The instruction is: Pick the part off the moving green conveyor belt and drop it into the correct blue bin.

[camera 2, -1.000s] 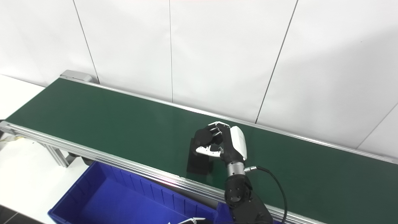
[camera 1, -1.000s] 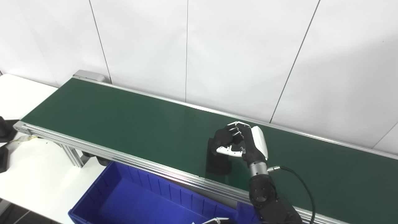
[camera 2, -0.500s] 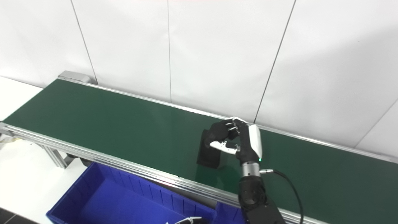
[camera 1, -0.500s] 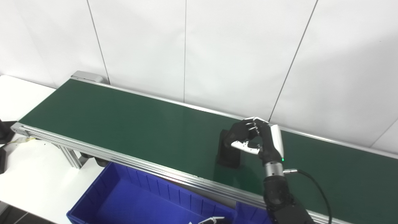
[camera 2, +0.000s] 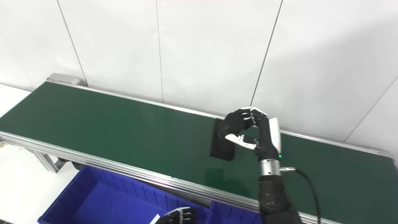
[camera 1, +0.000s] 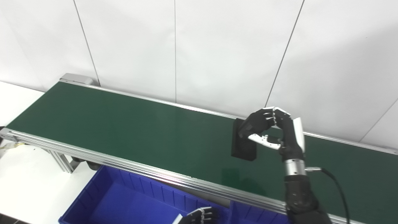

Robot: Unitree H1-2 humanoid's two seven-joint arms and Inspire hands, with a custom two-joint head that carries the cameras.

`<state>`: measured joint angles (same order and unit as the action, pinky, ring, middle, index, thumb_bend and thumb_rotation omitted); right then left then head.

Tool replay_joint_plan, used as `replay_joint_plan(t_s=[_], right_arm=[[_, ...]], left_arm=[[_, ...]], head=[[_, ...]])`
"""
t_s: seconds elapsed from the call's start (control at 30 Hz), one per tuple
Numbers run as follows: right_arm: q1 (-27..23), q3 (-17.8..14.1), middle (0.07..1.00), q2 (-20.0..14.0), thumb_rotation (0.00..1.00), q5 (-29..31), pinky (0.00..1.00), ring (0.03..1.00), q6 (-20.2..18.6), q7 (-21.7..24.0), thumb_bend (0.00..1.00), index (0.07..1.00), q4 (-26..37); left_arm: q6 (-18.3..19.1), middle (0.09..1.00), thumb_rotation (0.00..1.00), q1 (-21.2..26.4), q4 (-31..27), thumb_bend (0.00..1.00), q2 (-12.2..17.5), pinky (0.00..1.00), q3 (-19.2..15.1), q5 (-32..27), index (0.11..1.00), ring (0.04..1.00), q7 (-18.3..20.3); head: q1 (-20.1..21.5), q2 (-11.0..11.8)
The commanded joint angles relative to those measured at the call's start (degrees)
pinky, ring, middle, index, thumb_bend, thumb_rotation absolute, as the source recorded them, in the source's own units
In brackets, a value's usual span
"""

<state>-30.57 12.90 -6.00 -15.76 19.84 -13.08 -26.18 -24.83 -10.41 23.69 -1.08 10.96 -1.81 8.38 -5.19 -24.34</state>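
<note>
My right hand [camera 1: 273, 130] is shut on a flat black rectangular part [camera 1: 243, 141] and holds it above the green conveyor belt [camera 1: 130, 130], with its shadow on the belt below. The same hand [camera 2: 253, 132] and part [camera 2: 221, 141] show in the right eye view. My left hand [camera 1: 199, 216] shows its fingers and part of its back at the bottom edge, over the blue bin [camera 1: 130, 199]; whether it is open or shut does not show.
A second blue bin [camera 1: 258, 214] adjoins the first at the bottom edge, divided by a wall. The belt's aluminium rail [camera 1: 124, 163] runs between the belt and the bins. A white table [camera 1: 25, 180] lies at left, a white wall behind.
My right hand has lifted the black part off the belt and carried it up and to the right. The camera has shifted. My left hand shows more at the bottom edge.
</note>
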Motion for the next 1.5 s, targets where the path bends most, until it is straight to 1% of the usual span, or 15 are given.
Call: replay_joint_plan(t_s=[0.0,0.17,0.2,0.23,0.27,0.3,0.37,0.57,0.73,0.77,0.93,1.03,1.07,1.2,1.47], right_arm=[[0.00,-1.21,0.476,-0.40,0.00,-0.15,0.38,0.416,-2.49,1.76,0.52,0.532,5.91],[4.42,-3.30,0.476,-1.73,0.00,-0.03,0.37,0.409,-9.04,5.60,0.52,0.531,17.16],[5.26,-3.61,0.476,-1.83,0.00,-0.20,0.37,0.409,-10.43,6.29,0.52,0.531,19.51],[5.81,-3.85,0.475,-1.84,0.00,-0.33,0.36,0.403,-11.36,6.78,0.52,0.535,21.05],[6.98,-4.29,0.474,-2.06,0.00,-0.31,0.35,0.401,-12.84,7.43,0.52,0.536,23.75],[7.80,-4.64,0.474,-2.19,0.00,-0.30,0.36,0.405,-13.93,7.95,0.52,0.537,25.63],[9.24,-5.09,0.473,-2.10,0.00,-0.84,0.36,0.407,-16.46,8.88,0.52,0.539,29.46],[14.74,-6.47,0.462,-1.97,0.00,-1.38,0.34,0.393,-20.64,11.05,0.52,0.540,39.61],[19.70,-7.39,0.465,-2.27,0.00,-0.84,0.33,0.383,-21.34,12.73,0.52,0.543,45.46],[21.18,-7.57,0.472,-2.18,0.00,-0.71,0.33,0.385,-21.50,12.94,0.52,0.541,46.80],[26.44,-7.93,0.480,-1.29,0.00,-1.80,0.36,0.403,-22.41,13.17,0.52,0.534,51.40],[29.32,-7.98,0.482,-0.46,0.00,-2.22,0.37,0.412,-23.10,13.30,0.52,0.530,53.55],[29.95,-7.97,0.483,-0.18,0.00,-2.52,0.37,0.413,-23.24,13.28,0.52,0.530,54.03],[33.46,-7.11,0.481,1.75,0.00,-3.88,0.37,0.413,-23.42,12.95,0.52,0.531,55.56],[38.15,-5.82,0.470,4.99,0.00,-5.11,0.36,0.405,-22.86,12.37,0.52,0.539,54.94]], left_arm=[[-2.07,0.762,0.10,1.29,-0.48,0.94,0.04,0.69,-0.35,-0.40,0.782,0.736,1.03],[-1.84,0.770,0.07,1.70,-1.11,0.91,1.08,0.70,-1.53,-0.92,0.796,0.743,1.92],[-1.62,0.771,0.07,1.66,-1.51,0.91,1.29,0.71,-1.87,-1.42,0.796,0.744,2.35],[-1.47,0.776,0.09,1.63,-1.77,0.90,1.39,0.71,-2.13,-1.79,0.800,0.751,2.68],[-1.44,0.778,0.10,1.54,-2.17,0.90,1.58,0.72,-2.33,-1.92,0.801,0.754,2.88],[-1.48,0.782,0.12,1.49,-2.39,0.87,1.69,0.72,-2.45,-1.98,0.805,0.756,3.00],[-1.37,0.787,0.15,1.31,-3.21,0.84,2.20,0.73,-2.73,-2.13,0.808,0.763,3.23],[-0.29,0.799,0.18,0.59,-5.67,0.80,3.49,0.76,-3.38,-2.61,0.813,0.778,3.58],[1.18,0.794,0.24,0.49,-7.36,0.84,4.63,0.75,-3.74,-3.81,0.814,0.780,4.21],[1.60,0.792,0.26,0.50,-7.81,0.85,4.88,0.75,-3.89,-4.05,0.813,0.779,4.36],[3.27,0.785,0.28,0.84,-9.36,0.88,5.92,0.74,-4.47,-4.81,0.809,0.771,4.84],[4.27,0.784,0.30,1.15,-10.20,0.90,6.46,0.73,-4.87,-5.37,0.809,0.766,4.95],[4.60,0.788,0.31,1.19,-10.50,0.90,6.58,0.73,-4.98,-5.53,0.810,0.767,5.03],[6.04,0.793,0.31,1.47,-11.89,0.91,7.21,0.73,-5.44,-6.29,0.804,0.774,5.63],[7.83,0.792,0.31,0.95,-14.40,0.92,7.60,0.72,-5.97,-6.70,0.799,0.768,6.04]], head=[[1.01,-0.54],[5.33,-4.61],[6.92,-6.25],[6.92,-6.25],[8.03,-7.64],[8.03,-7.64],[10.11,-9.73],[11.82,-11.98],[13.64,-13.93],[14.31,-14.90],[15.86,-16.79],[17.10,-18.75],[17.10,-18.75],[17.54,-20.95],[17.14,-22.91]])
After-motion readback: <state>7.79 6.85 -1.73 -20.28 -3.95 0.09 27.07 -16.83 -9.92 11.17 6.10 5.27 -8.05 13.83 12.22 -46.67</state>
